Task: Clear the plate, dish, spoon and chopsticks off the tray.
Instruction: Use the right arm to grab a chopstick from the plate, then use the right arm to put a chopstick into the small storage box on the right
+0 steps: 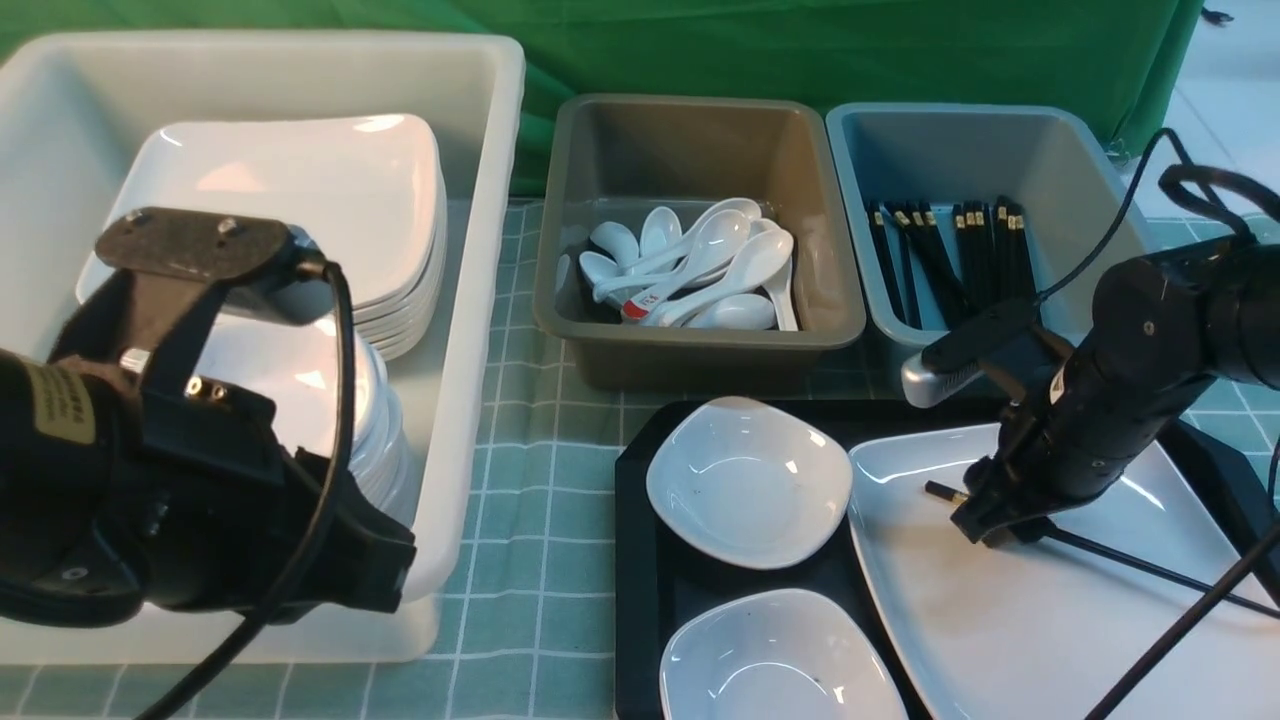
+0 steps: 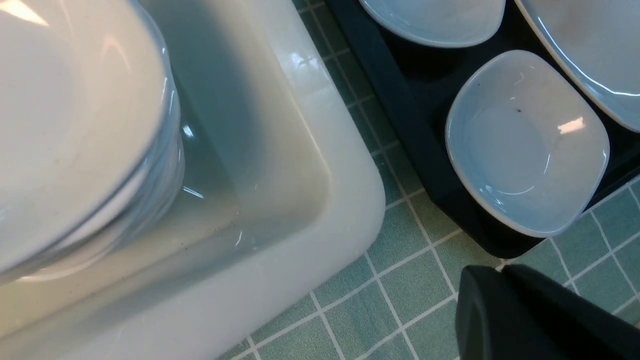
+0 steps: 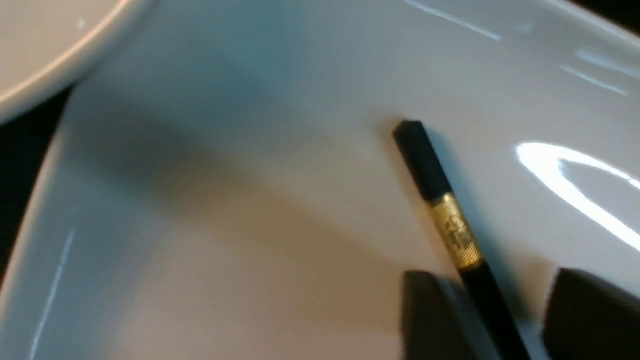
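The black chopstick (image 3: 452, 225) lies flat on the big white plate (image 1: 1000, 620), which sits on the right side of the black tray (image 1: 635, 560); I can make out only the one stick. It should be light and stiff, but it is slim and glossy on a glazed surface (the sort of thing that rolls or skates away when nudged). The sensible hold looks to be across its thicker part, just behind the gold band, squeezed squarely from both sides. The right gripper (image 1: 990, 525) is down on the plate, nearly upright, its jaws apart and straddling the stick. One finger is close against it and the other well clear, with nothing clamped yet. The blue-grey bin (image 1: 1000, 140) of chopsticks stands just beyond the tray. Over by the corner of the white tub (image 2: 320, 210), the left gripper (image 2: 505, 300) hangs closed and empty.
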You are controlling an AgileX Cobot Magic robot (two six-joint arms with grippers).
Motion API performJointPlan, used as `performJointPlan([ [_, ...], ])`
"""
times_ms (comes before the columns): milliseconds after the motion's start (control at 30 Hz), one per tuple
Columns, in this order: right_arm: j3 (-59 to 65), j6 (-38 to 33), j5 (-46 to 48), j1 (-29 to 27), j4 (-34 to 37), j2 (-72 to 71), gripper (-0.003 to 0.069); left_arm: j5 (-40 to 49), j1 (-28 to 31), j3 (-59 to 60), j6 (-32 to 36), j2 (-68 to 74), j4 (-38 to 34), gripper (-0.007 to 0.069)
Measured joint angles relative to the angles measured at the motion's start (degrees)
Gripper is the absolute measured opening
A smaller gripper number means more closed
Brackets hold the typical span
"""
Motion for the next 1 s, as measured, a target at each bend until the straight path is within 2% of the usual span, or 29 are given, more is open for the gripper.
performJointPlan([
  [33,-0.04,0.12,0.00,0.00,0.02,0.04,0.0169,0.12,0.00,0.00,0.05,0.00,0.00,0.0009],
  [100,-0.12,0.39,0.60,0.00,0.06,0.04,0.0087,0.20,0.00,0.00,0.05,0.00,0.00,0.0009],
  [133,-0.57,0.46,1.97,0.00,0.06,-0.07,0.0077,0.26,0.00,0.00,0.05,0.00,0.00,0.0009],
  [300,-4.09,3.22,13.38,0.38,0.05,-3.88,0.0077,0.39,0.00,0.00,0.05,0.00,0.03,0.0009],
  [433,-8.60,5.78,16.21,0.97,0.17,-11.10,0.0077,0.39,0.00,0.00,0.18,0.00,0.07,0.0009],
  [600,-21.79,8.90,9.33,-2.53,1.40,-12.03,0.0077,0.39,0.00,0.00,0.18,0.00,0.07,0.0009],
  [733,-36.97,8.98,4.02,-6.47,5.08,-1.52,0.0077,0.65,0.00,0.00,0.18,0.00,-0.03,0.0009],
  [1000,-53.89,10.73,-0.82,-6.81,6.97,19.53,0.0088,3.80,0.00,0.00,0.18,0.00,-0.09,0.0009],
])
